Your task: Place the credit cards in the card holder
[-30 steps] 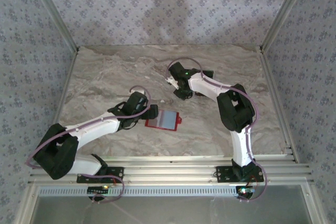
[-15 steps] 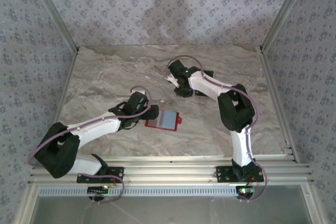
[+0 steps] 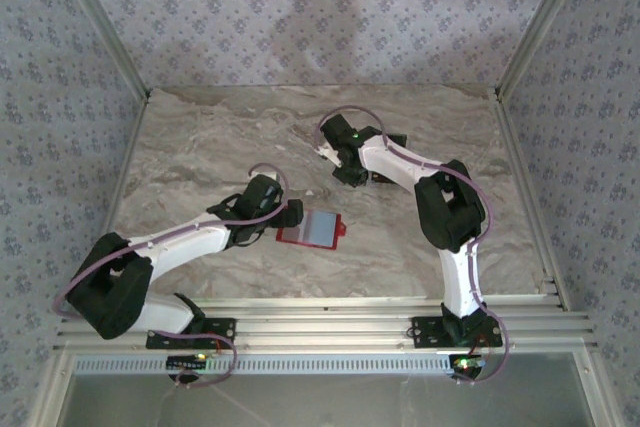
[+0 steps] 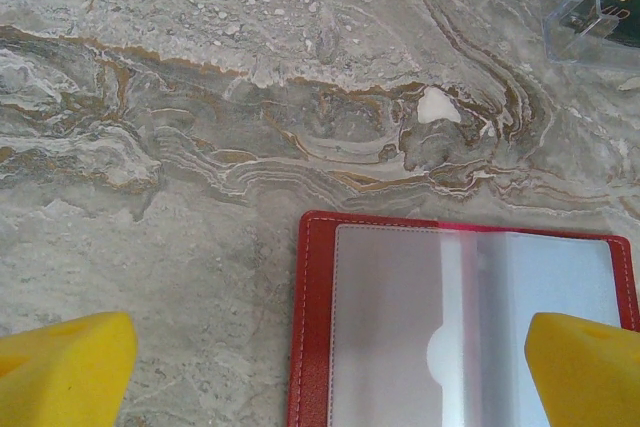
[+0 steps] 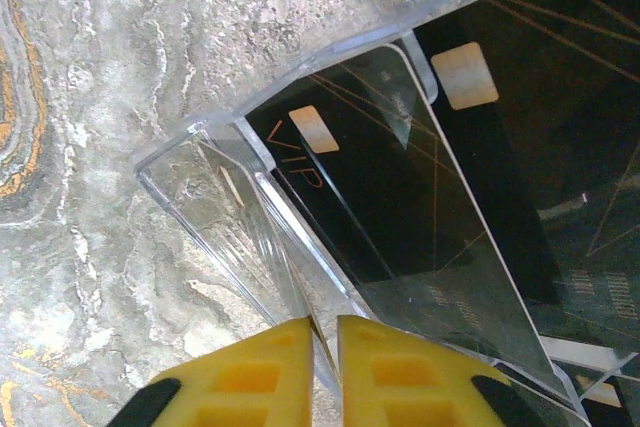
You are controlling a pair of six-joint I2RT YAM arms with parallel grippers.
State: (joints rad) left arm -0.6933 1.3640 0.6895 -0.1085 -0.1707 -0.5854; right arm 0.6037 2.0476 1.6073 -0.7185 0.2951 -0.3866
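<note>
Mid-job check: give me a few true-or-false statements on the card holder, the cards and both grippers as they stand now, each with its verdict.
1. The card holder lies open on the table. True.
2. The left gripper is shut on the card holder. False: its fingers stand wide apart and hold nothing.
3. The credit cards sit in a clear box. True.
4. A black card fills the card holder's pocket. False: the pale pockets in view look empty.
5. The right gripper is wide open. False: its fingers are nearly together at the clear box's edge.
</note>
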